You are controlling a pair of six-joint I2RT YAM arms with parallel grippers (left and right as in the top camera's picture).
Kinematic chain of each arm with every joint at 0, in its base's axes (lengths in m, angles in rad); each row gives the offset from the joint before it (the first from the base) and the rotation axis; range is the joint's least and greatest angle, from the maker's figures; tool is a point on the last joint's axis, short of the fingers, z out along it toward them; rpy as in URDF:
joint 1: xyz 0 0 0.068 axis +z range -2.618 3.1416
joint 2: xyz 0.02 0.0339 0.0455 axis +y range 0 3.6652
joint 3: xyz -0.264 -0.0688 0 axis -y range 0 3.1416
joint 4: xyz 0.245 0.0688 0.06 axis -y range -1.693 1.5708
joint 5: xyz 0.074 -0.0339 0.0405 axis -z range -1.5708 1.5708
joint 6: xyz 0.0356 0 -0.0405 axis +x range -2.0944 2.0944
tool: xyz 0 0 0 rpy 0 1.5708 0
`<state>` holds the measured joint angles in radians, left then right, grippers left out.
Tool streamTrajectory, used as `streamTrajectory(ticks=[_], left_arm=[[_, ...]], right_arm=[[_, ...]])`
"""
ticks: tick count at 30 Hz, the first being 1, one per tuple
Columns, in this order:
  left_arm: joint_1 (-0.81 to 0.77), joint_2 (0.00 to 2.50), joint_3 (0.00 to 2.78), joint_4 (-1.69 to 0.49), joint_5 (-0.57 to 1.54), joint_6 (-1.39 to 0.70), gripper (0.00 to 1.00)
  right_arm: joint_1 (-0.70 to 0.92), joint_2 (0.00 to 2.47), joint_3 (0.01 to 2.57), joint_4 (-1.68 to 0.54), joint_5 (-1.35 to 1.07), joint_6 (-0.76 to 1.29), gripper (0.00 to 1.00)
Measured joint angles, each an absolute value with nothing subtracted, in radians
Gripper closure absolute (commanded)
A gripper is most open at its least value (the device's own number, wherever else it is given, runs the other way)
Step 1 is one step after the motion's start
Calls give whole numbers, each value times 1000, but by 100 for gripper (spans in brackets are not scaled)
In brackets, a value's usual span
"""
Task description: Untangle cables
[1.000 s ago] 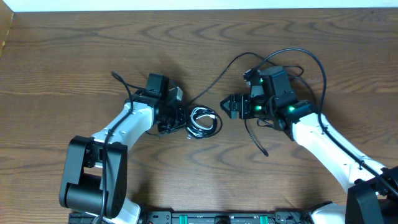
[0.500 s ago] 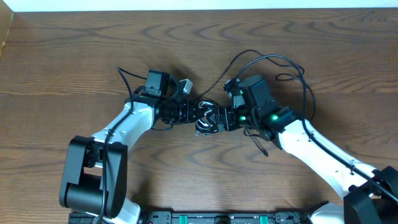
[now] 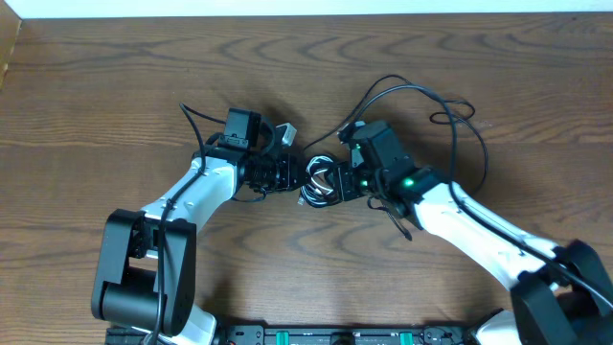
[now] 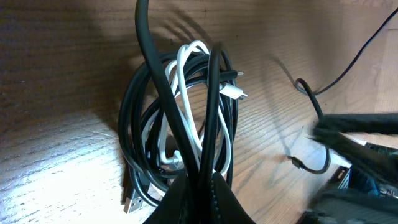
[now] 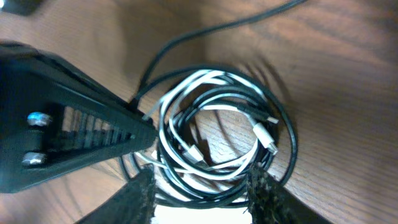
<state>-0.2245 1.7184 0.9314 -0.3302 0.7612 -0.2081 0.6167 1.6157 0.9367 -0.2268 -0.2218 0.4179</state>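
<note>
The cables (image 3: pixel 319 182), black cords coiled with one white cord (image 4: pixel 231 92), are held up as a roughly round bundle at centre frame above the wooden table (image 3: pixel 115 77). A black tail arcs toward the upper right. The left gripper (image 4: pixel 202 182) reaches in from the left, jaws pressed together on black strands. The right gripper (image 5: pixel 202 183) reaches in from the right, fingers spread astride the coil's near edge. Both sit equally close. No legible writing.
</note>
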Motion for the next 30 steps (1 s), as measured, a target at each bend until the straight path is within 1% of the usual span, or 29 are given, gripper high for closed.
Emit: streamTrajectory(ticks=[7,14,15,16,17,18,19,21,25,28,30], left_arm=[[-224,1718,931,-330,761,-208,92],[-224,1718,931,-331,760,-208,92],[-224,1718,931,-331,761,-208,92],[-224,1718,931,-332,761,-208,92],[-224,1718,931,-331,761,-208,92],[-224,1718,931,-332,761,-208,92],[-224,1718,931,-332,761,-208,92],[-224,1718,931,-332,761,-208,92],[-224,1718,931,-332,760,-208,92],[-224,1718,931,-332,753,-208,92],[-224,1718,931,-332,740,-208,92]], right_arm=[[664,1695,937,-163,-216,412,47],[678,1772,937,-112,-213,404,47],[677,1785,937,-110,-212,404,49],[677,1801,937,-99,-209,404,63],[677,1811,937,-91,-209,403,80],[677,1826,937,-84,-207,403,92],[677,1838,937,-81,-208,397,96],[675,1847,937,-82,-205,397,99],[664,1827,937,-96,-223,397,99],[645,1748,937,-120,-247,397,99],[635,1649,937,-122,-263,397,99]])
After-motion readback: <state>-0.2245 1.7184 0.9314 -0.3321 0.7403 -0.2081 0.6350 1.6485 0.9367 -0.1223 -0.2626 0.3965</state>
